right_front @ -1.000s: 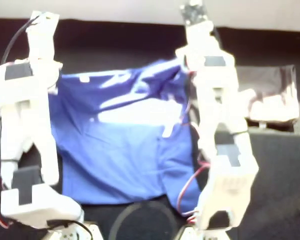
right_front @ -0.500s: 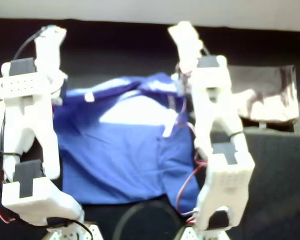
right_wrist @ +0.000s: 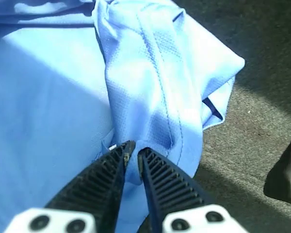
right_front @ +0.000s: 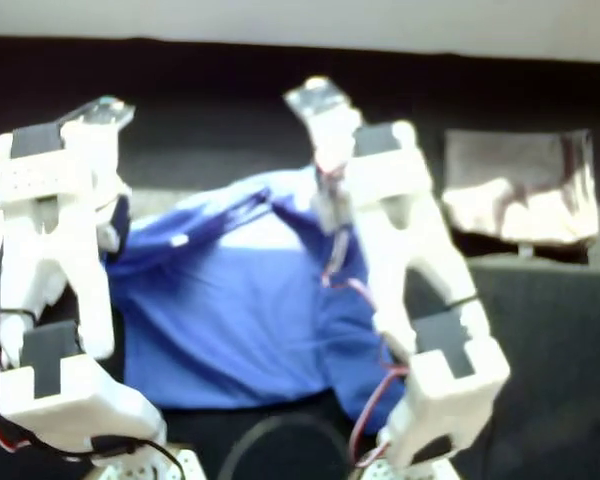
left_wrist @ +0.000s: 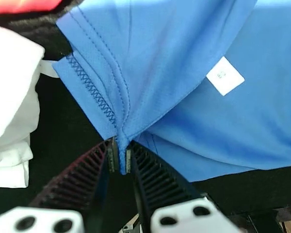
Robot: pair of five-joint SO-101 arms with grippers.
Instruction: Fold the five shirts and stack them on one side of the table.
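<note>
While the blue shirt (right_front: 235, 320) lies on the table (right_front: 550, 350), its far edge is held lifted by the left gripper (left_wrist: 119, 156) and the right gripper (right_wrist: 133, 156), both clenched on cloth. A fold is judged underway; next, that edge is to be laid evenly over the shirt's near half.

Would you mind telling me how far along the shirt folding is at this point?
Done, apparently: a pale pile lies off to the right. In hand: the left gripper and right gripper pinch edges of the blue shirt, its fold unfinished. Left: finishing and stacking it, plus white cloth and red cloth beside it.
</note>
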